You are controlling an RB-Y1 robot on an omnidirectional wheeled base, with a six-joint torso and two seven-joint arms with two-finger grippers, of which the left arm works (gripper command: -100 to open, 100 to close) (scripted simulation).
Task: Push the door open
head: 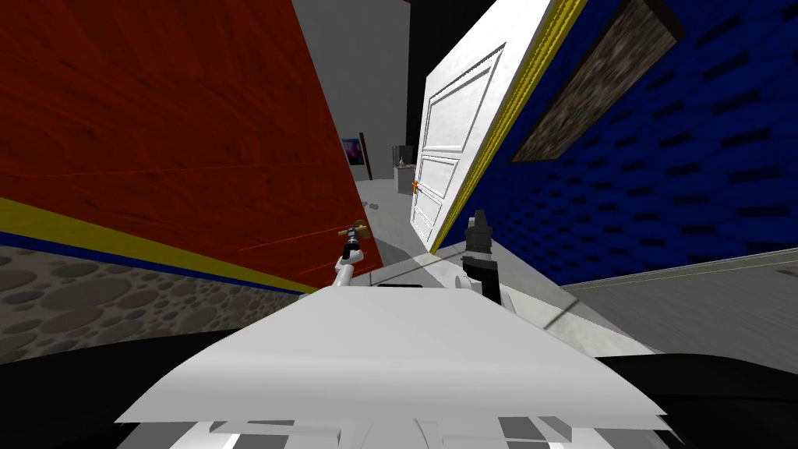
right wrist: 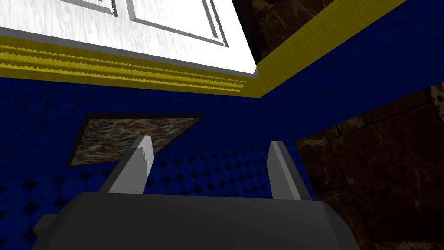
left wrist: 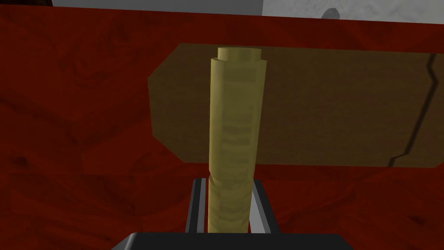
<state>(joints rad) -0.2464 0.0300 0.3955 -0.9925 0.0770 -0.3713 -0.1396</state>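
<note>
Left tool (left wrist: 229,182) clamped on brass handle (left wrist: 236,121) of red door (head: 156,117), door at my 10 o'clock. Right tool (right wrist: 211,144) fingers spread, at 1 o'clock by blue wall (head: 662,156).

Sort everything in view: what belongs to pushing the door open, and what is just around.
For the job: red door; its brass handle; left gripper, shut on that handle.

Just around: right gripper, open and holding nothing; white door ahead; framed picture on the blue wall.
</note>
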